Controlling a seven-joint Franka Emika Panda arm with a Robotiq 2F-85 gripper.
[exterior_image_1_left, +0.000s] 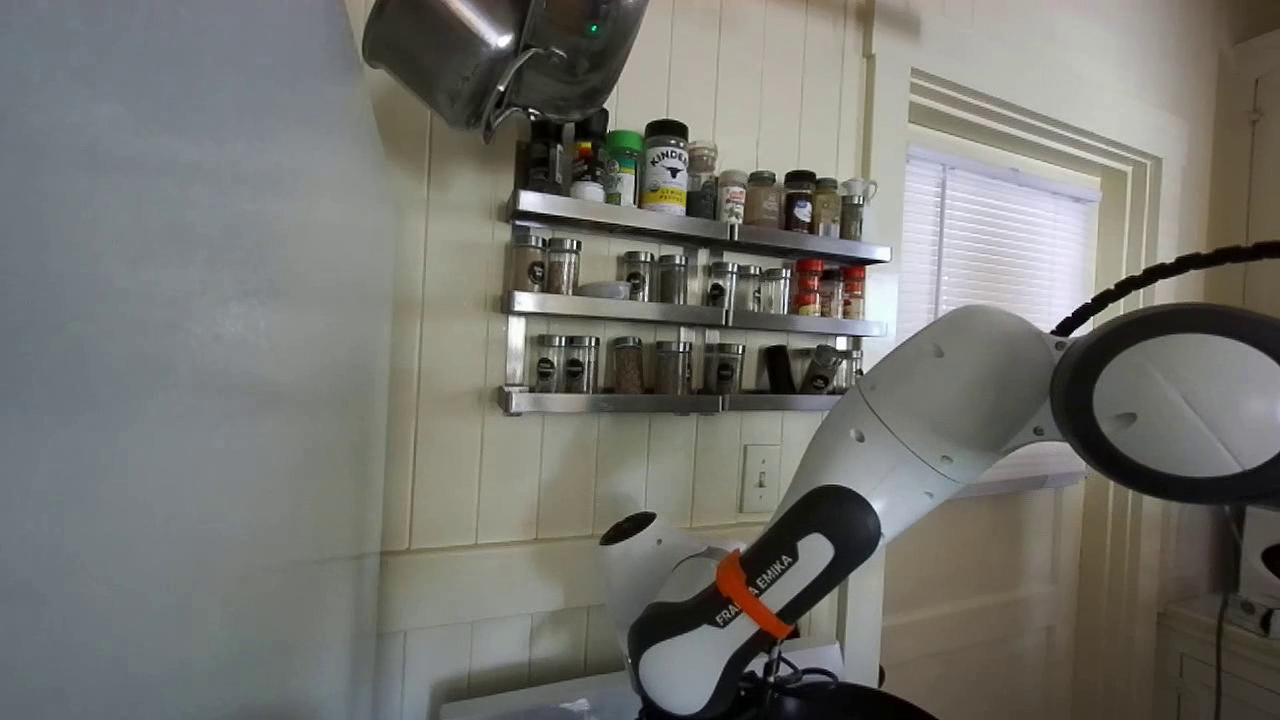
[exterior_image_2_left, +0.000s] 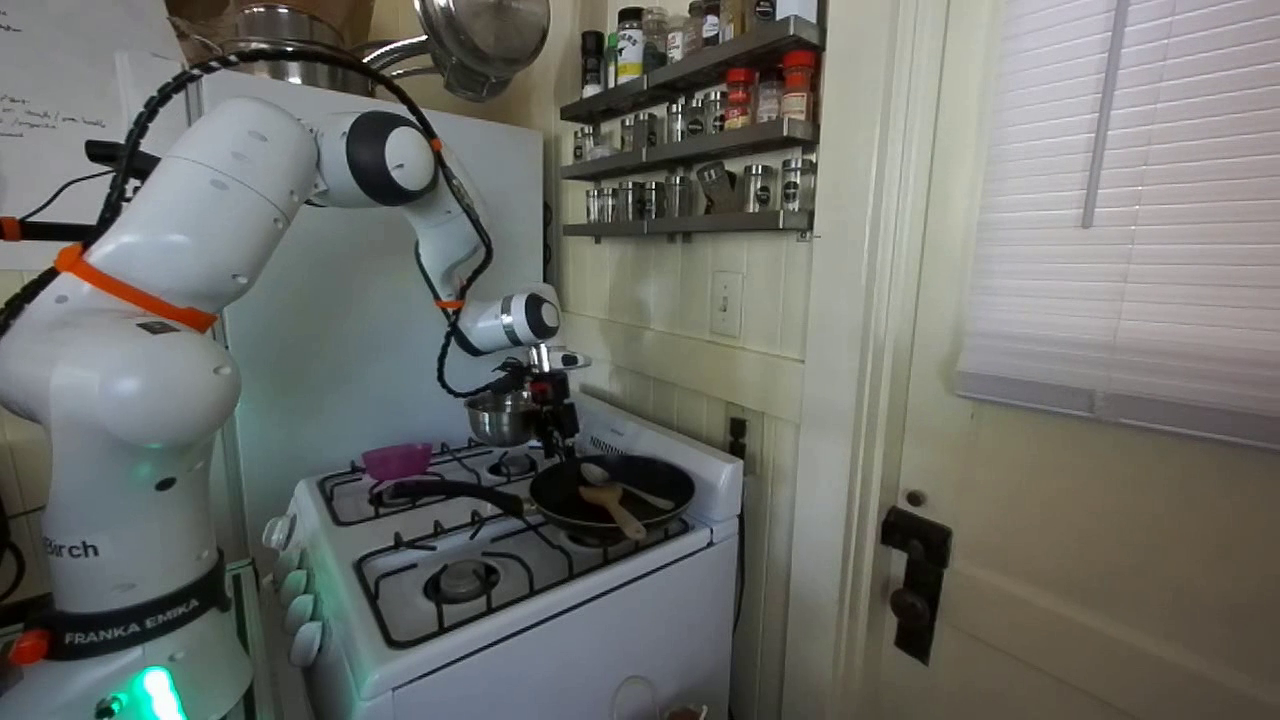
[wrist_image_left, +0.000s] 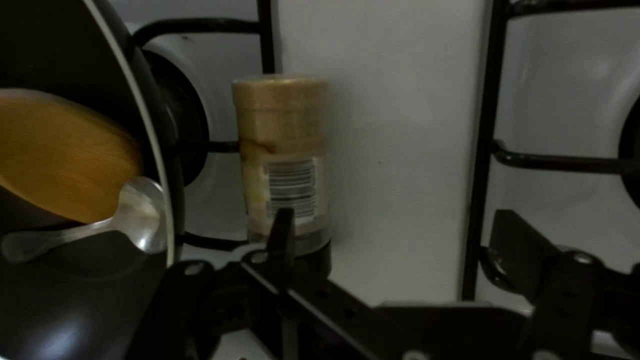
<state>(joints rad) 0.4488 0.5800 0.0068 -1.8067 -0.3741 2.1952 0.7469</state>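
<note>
Watching my remote wrist view, I have the fingers (wrist_image_left: 517, 250) spread wide, a barcoded jar (wrist_image_left: 287, 165) at their ten o'clock on the white stovetop (wrist_image_left: 400, 140) and a black pan (wrist_image_left: 70, 290) at nine. In an exterior view, spice shelves (exterior_image_2_left: 720, 144) hang at twelve, the door (exterior_image_2_left: 1080, 620) (blinds (exterior_image_2_left: 1130, 220) down) at three.

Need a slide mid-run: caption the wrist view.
Open gripper over stove, one finger partly hiding jar; spoon and wooden utensil in pan.

Metal shelves (exterior_image_1_left: 615, 309) lined with spice jars (exterior_image_1_left: 665, 170) hang above a light switch (exterior_image_1_left: 760, 479), near a white blind (exterior_image_1_left: 1010, 230).
</note>
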